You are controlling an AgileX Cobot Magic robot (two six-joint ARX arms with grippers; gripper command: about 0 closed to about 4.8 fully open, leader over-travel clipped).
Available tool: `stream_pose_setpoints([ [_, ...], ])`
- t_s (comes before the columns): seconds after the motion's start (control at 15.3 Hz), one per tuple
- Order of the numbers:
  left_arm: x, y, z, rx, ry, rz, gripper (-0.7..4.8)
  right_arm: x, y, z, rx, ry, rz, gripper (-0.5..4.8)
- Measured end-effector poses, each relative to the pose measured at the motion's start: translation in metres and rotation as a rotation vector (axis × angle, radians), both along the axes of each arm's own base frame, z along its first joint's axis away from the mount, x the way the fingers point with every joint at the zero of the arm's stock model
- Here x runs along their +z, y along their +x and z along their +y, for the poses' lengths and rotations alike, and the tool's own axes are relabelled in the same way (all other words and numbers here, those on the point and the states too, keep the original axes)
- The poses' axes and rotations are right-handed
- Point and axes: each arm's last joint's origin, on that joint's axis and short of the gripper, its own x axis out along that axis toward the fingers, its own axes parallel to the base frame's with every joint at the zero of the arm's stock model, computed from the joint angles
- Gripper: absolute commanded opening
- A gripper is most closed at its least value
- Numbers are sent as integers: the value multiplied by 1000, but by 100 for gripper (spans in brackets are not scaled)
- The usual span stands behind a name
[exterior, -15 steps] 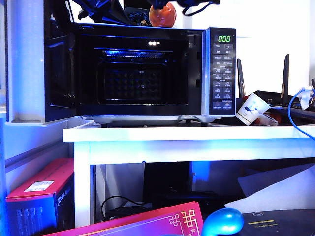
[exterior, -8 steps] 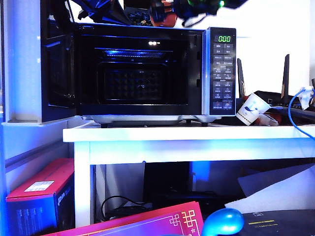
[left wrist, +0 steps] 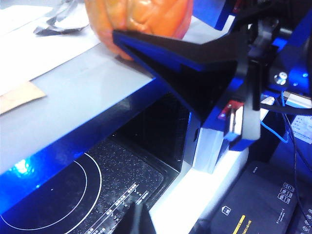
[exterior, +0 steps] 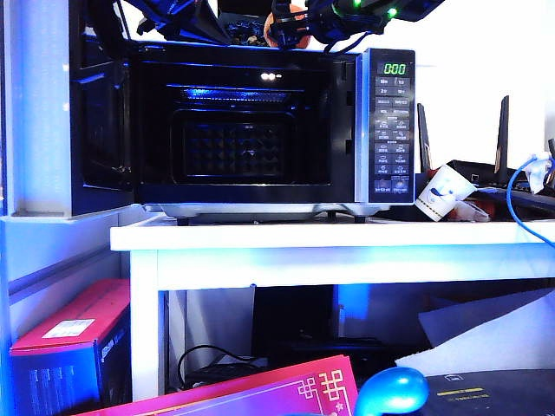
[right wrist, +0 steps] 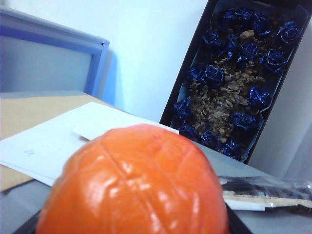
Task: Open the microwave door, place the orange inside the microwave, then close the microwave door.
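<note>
Straddling the glossy round orange (right wrist: 134,183) atop the boxy black microwave (exterior: 260,130), the right tool (exterior: 290,26), jaws apart, could nudge it rolling off; the left tool is shut on nothing.

Orange (right wrist: 134,187) glossy, dimpled; microwave (exterior: 260,121) front glossy black.

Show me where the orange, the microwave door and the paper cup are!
orange (right wrist: 134,183): right wrist view, middle of its wrinkly skin.
microwave door (exterior: 100,117): exterior view, inner face of the open door.
paper cup (exterior: 444,191): exterior view, its tilted white side.
</note>
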Motion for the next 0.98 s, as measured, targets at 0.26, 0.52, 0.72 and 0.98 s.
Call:
stream_pose_setpoints([
  [0.26, 0, 0, 0, 0, 0, 1, -5, 8, -4, -2, -1, 0, -1, 219],
  [0.52, -1, 0, 0, 0, 1, 3, -5, 78, -59, -23, 0, -9, 23, 219],
  [0.72, -1, 0, 0, 0, 1, 4, -5, 89, -79, -31, -3, -76, 130, 219],
  [0.98, -1, 0, 0, 0, 3, 11, -5, 68, -81, -29, 61, -183, 315, 220],
])
